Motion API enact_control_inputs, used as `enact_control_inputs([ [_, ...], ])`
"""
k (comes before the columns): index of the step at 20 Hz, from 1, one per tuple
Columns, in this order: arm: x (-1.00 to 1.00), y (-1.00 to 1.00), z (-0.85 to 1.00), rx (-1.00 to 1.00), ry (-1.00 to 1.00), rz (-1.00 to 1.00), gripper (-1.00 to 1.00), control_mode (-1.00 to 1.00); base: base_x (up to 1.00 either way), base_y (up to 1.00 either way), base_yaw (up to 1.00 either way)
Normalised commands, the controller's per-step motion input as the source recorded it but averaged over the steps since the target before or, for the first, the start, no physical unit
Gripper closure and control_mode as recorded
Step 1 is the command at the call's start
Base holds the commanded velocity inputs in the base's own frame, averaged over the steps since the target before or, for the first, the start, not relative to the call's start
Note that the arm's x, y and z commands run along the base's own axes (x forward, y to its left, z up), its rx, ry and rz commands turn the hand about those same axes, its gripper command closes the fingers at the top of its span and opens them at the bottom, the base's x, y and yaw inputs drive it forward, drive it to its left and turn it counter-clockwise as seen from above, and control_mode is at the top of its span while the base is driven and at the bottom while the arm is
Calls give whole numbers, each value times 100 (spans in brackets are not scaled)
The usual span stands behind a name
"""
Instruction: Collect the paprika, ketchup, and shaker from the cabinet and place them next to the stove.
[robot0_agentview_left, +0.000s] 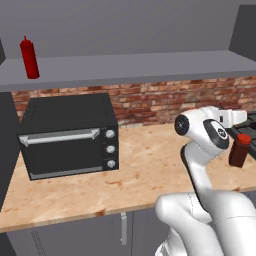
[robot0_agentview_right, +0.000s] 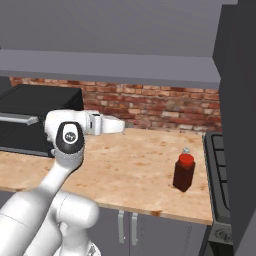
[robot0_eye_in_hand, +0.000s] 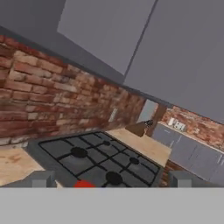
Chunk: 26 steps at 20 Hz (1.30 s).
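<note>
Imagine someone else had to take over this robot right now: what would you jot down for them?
Gripper: open, holding nothing, looking across the stove.
Paprika: already standing on the counter beside the stove, so that one looks done.
Ketchup: upright on the cabinet shelf, far left, above the toaster oven.
Shaker: possibly the small pale cap just behind the paprika; too hidden to be sure.
Left to do: fetch the ketchup and set it by the stove; check on the shaker.
</note>
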Motion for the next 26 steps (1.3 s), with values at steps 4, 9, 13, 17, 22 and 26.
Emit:
enact_control_inputs([
  [4, -4, 88, 27, -9, 24, 27, -100, -100, 0, 0, 0],
  [9, -11, 93, 30, -7, 22, 30, -100, -100, 0, 0, 0],
  [13, -15, 89, 33, 0, 20, 34, -100, -100, 0, 0, 0],
  [17, -18, 74, 51, 0, 27, 32, -100, -100, 0, 0, 0],
  [22, -23, 68, 39, 2, 24, 31, -100, -100, 0, 0, 0],
  [26, -32, 56, 10, 14, 13, 32, -100, -100, 0, 0, 0],
])
